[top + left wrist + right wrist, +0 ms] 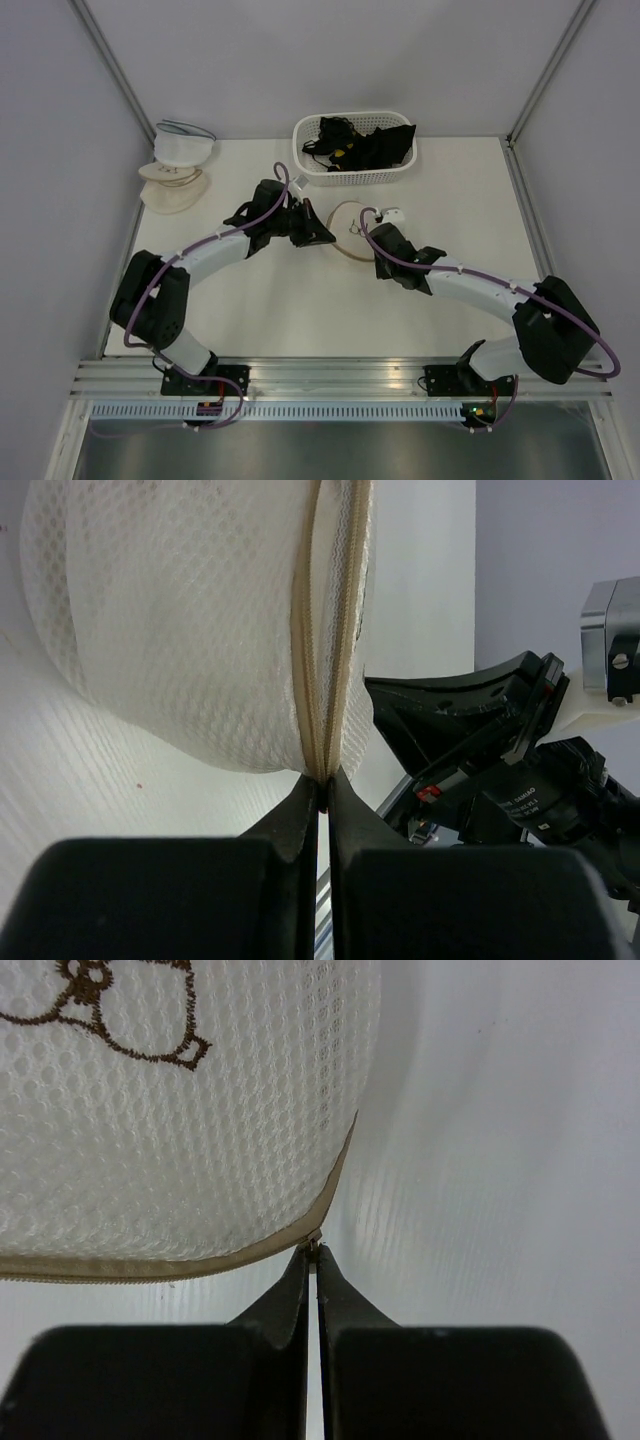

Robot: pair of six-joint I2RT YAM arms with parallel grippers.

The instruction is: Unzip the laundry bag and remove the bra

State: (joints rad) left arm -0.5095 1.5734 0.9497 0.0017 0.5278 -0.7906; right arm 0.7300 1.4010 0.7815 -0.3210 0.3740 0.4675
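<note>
The laundry bag [347, 214] is a round cream mesh pouch lying mid-table between my two grippers. In the left wrist view its mesh dome [180, 630] fills the upper left, with the beige zip tape running down to my left gripper [323, 778], which is shut on the zip seam at the rim. From above, the left gripper [327, 239] sits at the bag's left edge. My right gripper [314, 1248] is shut on a small metal zip pull at the bag's [150, 1140] beige rim, and from above the right gripper [368, 241] is at the bag's right edge. The bra is hidden.
A white slotted basket [310, 163] holding black garments stands just behind the bag. Stacked cream and white dome pouches [175, 165] lie at the far left by the wall. The right arm's wrist [520, 770] is close beside the left gripper.
</note>
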